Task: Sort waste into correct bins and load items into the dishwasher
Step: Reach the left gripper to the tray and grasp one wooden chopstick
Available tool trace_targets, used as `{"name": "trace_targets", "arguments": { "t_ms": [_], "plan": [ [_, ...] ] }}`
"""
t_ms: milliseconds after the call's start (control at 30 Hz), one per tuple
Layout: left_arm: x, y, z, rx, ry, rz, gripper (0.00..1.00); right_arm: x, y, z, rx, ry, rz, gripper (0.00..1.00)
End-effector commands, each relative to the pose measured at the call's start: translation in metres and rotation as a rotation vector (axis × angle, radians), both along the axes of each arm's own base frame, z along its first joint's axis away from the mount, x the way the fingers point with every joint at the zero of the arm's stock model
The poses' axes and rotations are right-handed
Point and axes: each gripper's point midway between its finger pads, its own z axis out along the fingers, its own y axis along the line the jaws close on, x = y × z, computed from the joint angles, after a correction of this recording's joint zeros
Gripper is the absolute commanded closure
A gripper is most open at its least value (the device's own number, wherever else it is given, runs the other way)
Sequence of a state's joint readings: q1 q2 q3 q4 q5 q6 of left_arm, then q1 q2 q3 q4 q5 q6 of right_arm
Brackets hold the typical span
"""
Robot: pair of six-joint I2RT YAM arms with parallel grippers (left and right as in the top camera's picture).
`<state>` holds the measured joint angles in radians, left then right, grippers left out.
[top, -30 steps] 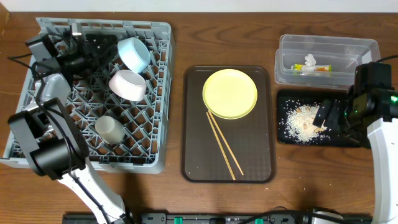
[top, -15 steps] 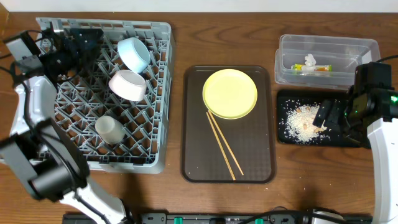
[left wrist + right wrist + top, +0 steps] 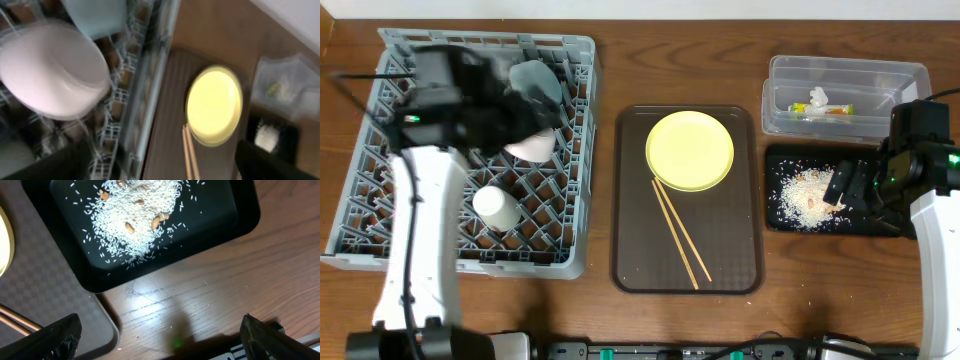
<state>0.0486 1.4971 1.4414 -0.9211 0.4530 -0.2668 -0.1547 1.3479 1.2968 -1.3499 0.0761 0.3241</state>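
Observation:
My left gripper [image 3: 525, 105] hovers, blurred, over the grey dishwasher rack [image 3: 380, 215], open and holding nothing. It partly covers the light blue bowl [image 3: 542, 82]; the pink bowl [image 3: 532, 147] and white cup [image 3: 492, 205] sit in the rack. In the left wrist view the open gripper [image 3: 160, 167] faces the pink bowl [image 3: 50, 70], the yellow plate [image 3: 215, 105] and the chopsticks [image 3: 189, 155]. The plate [image 3: 690, 150] and chopsticks [image 3: 680, 235] lie on the brown tray [image 3: 720, 260]. My right gripper [image 3: 852, 188] hangs open and empty by the black tray [image 3: 775, 222] of rice crumbs [image 3: 805, 190].
The clear tub [image 3: 900, 80] at the back right holds the green-and-yellow wrapper [image 3: 832, 109] and white tissue [image 3: 818, 96]. In the right wrist view the gripper [image 3: 165, 345] is over bare wood beside the black tray [image 3: 220, 225] and the brown tray's corner [image 3: 50, 290].
My left arm swung from the rack's far left edge to the right, ending over the bowls. The right arm has not moved.

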Motion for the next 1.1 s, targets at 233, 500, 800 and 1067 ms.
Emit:
{"name": "trace_targets", "arguments": {
  "t_ms": [233, 500, 800, 1067],
  "plan": [
    [-0.069, -0.134, -0.050, 0.128, 0.168, -0.291, 0.07, -0.003, -0.004, 0.006, -0.012, 0.000, 0.003, 0.01],
    [-0.098, -0.175, -0.100, 0.302, 0.245, -0.363, 0.07, -0.005, -0.003, 0.006, -0.011, 0.008, 0.007, 0.01],
    [-0.128, -0.195, -0.170, 0.406, 0.455, -0.328, 0.08, -0.007, -0.003, 0.005, -0.012, 0.015, 0.022, 0.01],
    [-0.139, -0.190, -0.204, 0.469, 0.551, -0.328, 0.14, -0.007, -0.003, 0.005, -0.012, 0.016, 0.022, 0.01]
  ]
}}
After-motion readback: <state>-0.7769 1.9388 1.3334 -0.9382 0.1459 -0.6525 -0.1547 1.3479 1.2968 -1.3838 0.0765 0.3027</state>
